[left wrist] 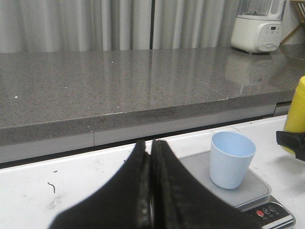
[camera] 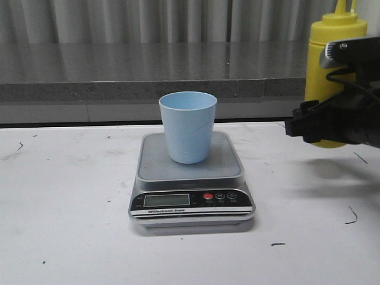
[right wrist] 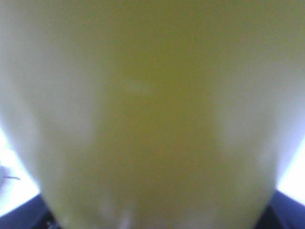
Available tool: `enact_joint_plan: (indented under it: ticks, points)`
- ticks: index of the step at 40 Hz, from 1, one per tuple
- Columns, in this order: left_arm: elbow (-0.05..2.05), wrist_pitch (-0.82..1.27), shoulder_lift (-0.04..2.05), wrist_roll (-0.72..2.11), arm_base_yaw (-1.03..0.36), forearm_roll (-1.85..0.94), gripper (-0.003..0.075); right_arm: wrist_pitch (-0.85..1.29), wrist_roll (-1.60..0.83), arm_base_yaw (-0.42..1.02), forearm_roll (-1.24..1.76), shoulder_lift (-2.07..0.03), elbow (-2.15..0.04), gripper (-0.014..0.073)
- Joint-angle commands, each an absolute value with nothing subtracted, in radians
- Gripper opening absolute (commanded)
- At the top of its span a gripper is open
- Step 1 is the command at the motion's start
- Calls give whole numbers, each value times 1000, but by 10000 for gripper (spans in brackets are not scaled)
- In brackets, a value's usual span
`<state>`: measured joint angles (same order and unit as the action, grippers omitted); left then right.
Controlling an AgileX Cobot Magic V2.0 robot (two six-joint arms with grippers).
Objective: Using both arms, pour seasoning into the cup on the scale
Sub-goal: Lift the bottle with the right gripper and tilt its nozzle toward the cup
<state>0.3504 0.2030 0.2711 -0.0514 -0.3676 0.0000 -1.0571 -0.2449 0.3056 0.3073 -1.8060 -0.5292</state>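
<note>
Now right tool (camera: 332, 122) pinching seasoning (camera: 332, 53) upright near table edge — left tool (left wrist: 151, 191) pressed together

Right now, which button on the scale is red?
The leftmost of the three round buttons on the scale, right beside the display. The two buttons to its right are dark.

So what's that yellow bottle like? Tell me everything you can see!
The yellow bottle looks like smooth, opaque plastic, with a rounded shoulder narrowing to a neck cut off by the top of the front view. It is held upright above the table's right side, well right of the blue cup on the scale. The right gripper wraps around its lower body, hiding that part. Up close, the right wrist view shows only blurry yellow.
</note>
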Motion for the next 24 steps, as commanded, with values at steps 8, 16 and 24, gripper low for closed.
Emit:
enact_joint_plan:
  ticks: [8, 16, 24]
  points:
    - [380, 114, 277, -61, -369, -11, -20, -1096, -725, 303, 298, -1645, -548, 181]
    - [380, 114, 277, -61, -369, -11, -20, -1075, -958, 305, 297, -1645, -556, 181]
    - [380, 114, 277, -61, -369, -11, -20, -969, -1019, 305, 297, -1650, -629, 181]
